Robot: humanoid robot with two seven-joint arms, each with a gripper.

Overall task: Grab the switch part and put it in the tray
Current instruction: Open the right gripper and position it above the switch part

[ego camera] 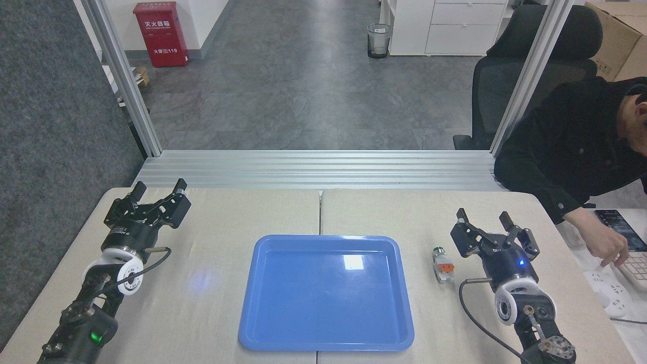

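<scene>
Judging the switch part (443, 264) light, rigid and slick, I'd pinch its white flanks with my right gripper (483, 221), fingers spread, nothing held.

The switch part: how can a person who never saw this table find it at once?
Find the blue tray mid-table. Right of its rim, before the right gripper, lies the switch part: the table's only small loose thing, white with an orange middle.
</scene>
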